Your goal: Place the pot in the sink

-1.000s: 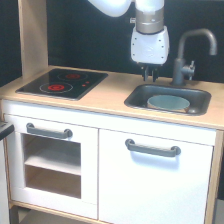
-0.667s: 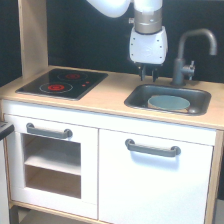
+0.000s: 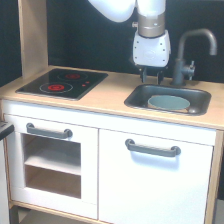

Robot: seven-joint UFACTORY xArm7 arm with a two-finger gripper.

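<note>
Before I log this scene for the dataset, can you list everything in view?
pot: one, blue-grey, inside the sink.
sink: one, dark grey, set in the counter at the exterior view's right.
faucet: one, dark, behind the sink.
stovetop: one, black with red rings, on the counter at the exterior view's left.
cabinet handles: two, grey, on the white fronts.
gripper: one, dark, on the white arm, above the sink's back edge, holding nothing.

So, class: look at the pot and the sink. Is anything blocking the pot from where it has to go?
Nothing visible does. The pot already sits inside the sink, toward the exterior view's right. The gripper hangs above the sink's back edge, beside the faucet, apart from the pot.
</note>
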